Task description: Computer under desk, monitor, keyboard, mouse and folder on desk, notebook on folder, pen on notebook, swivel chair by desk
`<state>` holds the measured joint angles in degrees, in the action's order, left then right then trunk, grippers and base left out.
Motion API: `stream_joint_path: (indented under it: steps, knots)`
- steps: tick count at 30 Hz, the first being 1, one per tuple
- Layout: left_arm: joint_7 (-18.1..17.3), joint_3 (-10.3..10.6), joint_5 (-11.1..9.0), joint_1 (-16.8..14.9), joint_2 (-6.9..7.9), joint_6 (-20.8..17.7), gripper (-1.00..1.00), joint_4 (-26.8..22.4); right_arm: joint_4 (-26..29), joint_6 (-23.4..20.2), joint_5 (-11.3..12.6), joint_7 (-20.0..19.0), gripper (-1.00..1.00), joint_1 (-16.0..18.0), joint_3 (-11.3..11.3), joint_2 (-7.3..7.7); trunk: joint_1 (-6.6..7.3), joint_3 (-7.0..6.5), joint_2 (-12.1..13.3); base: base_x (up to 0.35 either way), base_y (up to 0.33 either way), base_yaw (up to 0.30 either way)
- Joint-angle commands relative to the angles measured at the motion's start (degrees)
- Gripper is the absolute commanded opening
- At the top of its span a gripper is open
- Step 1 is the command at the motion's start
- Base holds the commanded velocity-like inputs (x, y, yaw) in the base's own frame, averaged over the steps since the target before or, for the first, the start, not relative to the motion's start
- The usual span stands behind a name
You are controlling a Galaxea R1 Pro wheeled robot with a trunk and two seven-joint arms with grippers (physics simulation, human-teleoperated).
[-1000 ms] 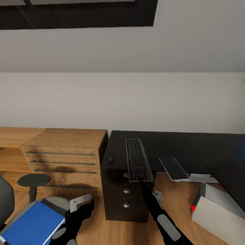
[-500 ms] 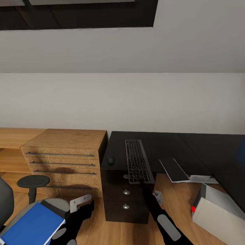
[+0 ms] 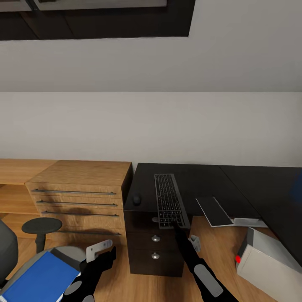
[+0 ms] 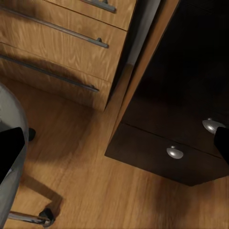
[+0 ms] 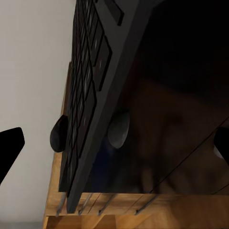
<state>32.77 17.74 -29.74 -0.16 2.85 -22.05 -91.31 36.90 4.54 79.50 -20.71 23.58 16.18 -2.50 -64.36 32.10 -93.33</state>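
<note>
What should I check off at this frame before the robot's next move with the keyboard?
1. Keyboard on the desk: ok, though its near end overhangs the front edge.
2. Right end effector open, at the keyboard's near end: ok.
3. Mouse on the desk beside the keyboard: ok.
4. Folder on the desk: not ok, it lies on the swivel chair seat.
5. Monitor standing on the desk: not ok, none is seen standing there.
</note>
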Motion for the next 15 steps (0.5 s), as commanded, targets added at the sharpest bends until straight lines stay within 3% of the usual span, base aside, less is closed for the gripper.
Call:
stream_joint_path:
  steps: [1,8,15]
  knots:
    - [0.5,0.1,-0.4,0.0,0.05,-0.1,1.00,-0.1,-0.1,0.4,0.6,-0.2,1.00,0.1,0.3,0.04,0.00,0.04,0.0,0.000,0.000,0.000]
    - [0.4,0.1,-0.4,0.0,0.05,-0.1,1.00,-0.1,-0.1,0.4,0.6,-0.2,1.00,0.1,0.3,0.04,0.00,0.04,0.0,0.132,0.035,0.000]
    - [0.4,0.1,-0.5,0.0,0.05,-0.1,1.00,-0.1,-0.1,0.4,0.6,-0.2,1.00,0.1,0.3,0.04,0.00,0.04,0.0,0.029,0.008,0.000]
